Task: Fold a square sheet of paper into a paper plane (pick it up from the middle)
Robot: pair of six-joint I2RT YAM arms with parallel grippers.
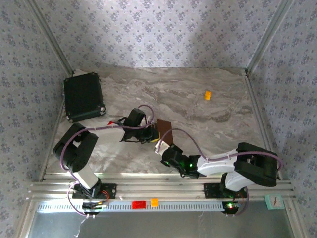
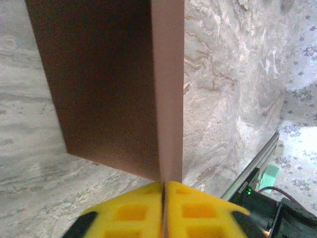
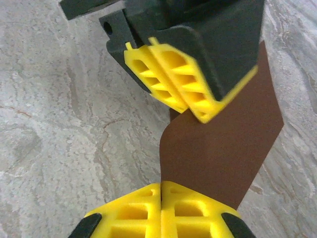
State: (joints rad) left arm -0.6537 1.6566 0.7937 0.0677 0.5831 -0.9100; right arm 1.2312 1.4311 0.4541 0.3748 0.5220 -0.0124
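The square sheet of paper (image 1: 164, 127) is dark brown and held above the marble table (image 1: 208, 119) near the middle front. In the left wrist view the paper (image 2: 109, 84) stands folded, one flap broad and dark, the other a thin lighter strip, and its crease runs down into my left gripper (image 2: 163, 184), which is shut on it. In the right wrist view the paper (image 3: 223, 148) stretches from the left gripper (image 3: 192, 112) down to my right gripper (image 3: 161, 184), which is shut on its lower edge. From above, the two grippers (image 1: 150, 135) (image 1: 163, 148) sit close together.
A black case (image 1: 83, 96) lies at the back left of the table. A small orange block (image 1: 208, 94) sits at the back right. A small red piece (image 1: 110, 123) lies beside the left arm. The aluminium rail (image 1: 198, 188) runs along the near edge.
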